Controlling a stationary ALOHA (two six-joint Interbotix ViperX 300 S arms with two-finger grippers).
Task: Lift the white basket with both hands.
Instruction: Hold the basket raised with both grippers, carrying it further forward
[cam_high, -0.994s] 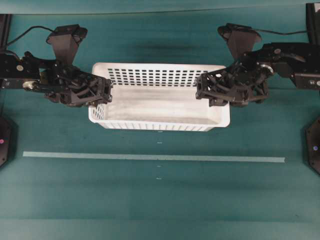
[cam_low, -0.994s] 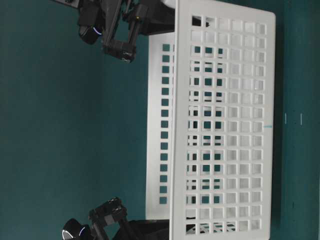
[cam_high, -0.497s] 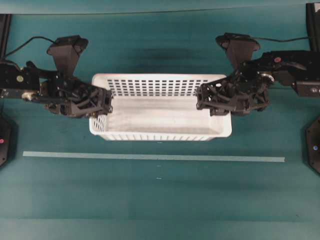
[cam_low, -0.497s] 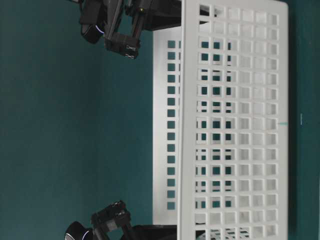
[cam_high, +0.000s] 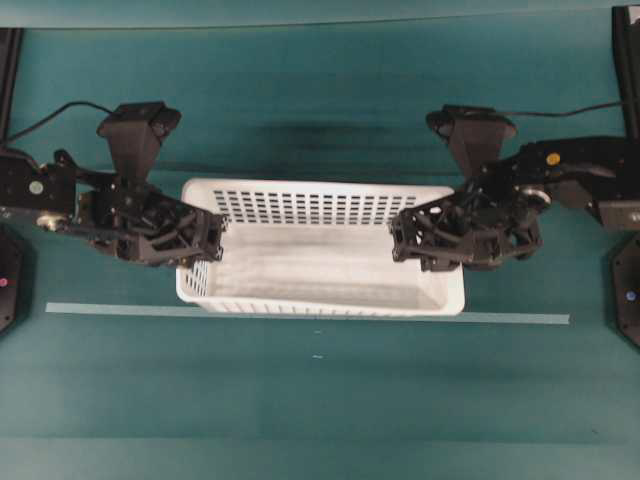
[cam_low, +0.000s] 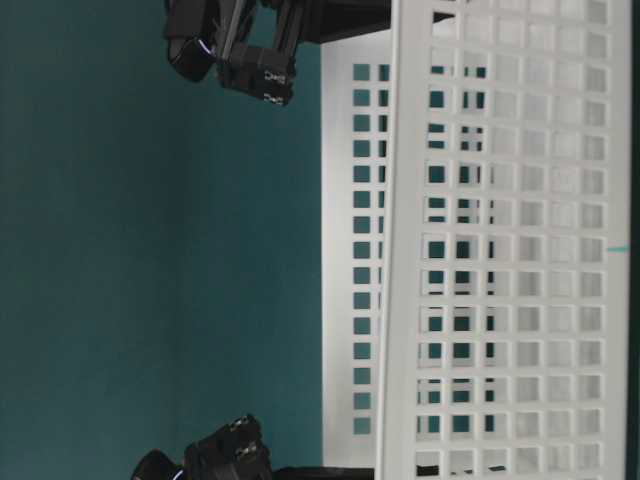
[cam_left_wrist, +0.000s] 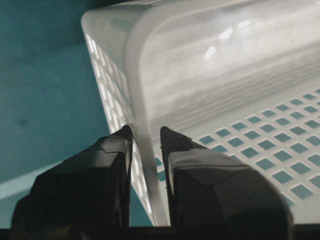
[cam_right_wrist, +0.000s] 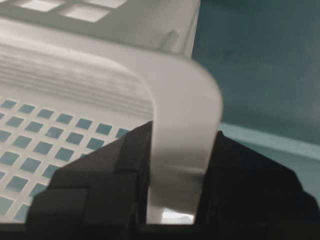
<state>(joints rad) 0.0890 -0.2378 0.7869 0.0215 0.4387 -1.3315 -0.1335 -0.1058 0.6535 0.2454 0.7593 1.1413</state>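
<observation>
Over teal table: slotted white plastic basket, rounded rim.

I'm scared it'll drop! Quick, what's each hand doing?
Left hand: closed on the white basket.
Right hand: closed on the basket's other end.

The white basket is positioned between the two grippers. Its left end wall is straddled by the left gripper, its right end wall by the right gripper. The tape line is overlapped by its near edge.
</observation>
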